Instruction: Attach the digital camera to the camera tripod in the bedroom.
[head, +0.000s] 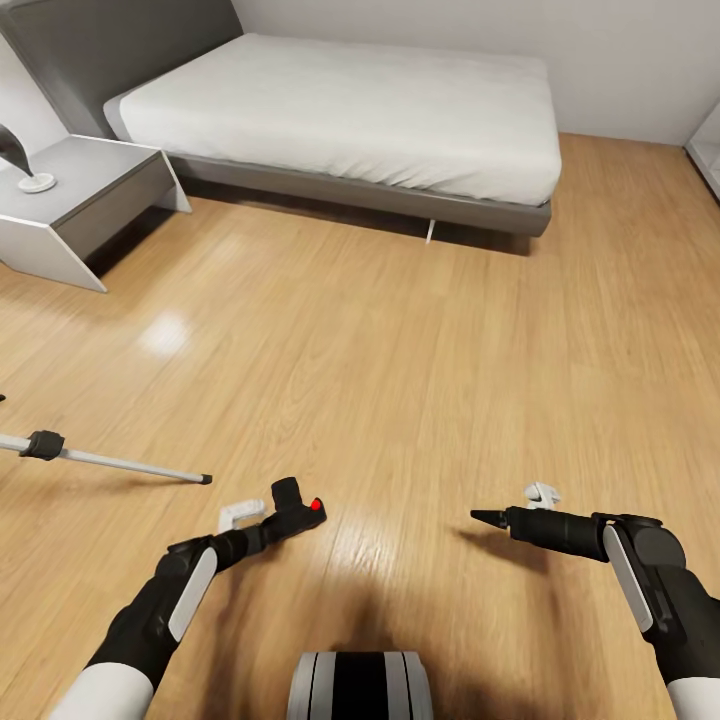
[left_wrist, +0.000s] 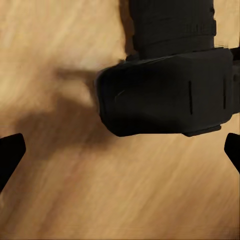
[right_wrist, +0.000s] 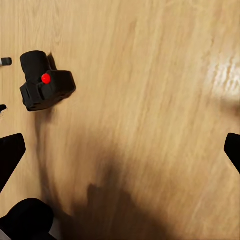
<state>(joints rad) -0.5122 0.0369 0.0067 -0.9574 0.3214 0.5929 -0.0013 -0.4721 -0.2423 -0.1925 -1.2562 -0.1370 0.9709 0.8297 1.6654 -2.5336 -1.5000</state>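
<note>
One digital camera (head: 296, 506) (floor), one tripod leg (head: 120, 462)

The head view looks forward and down from above both arms, over the light wood floor (head: 400, 350) toward the grey-framed white bed (head: 350, 110). The left wrist view sits very close above the small black boxy camera with a red button (left_wrist: 165, 90). The right wrist view faces down from farther off, sharing that camera (right_wrist: 46, 82) and the floor.
</note>
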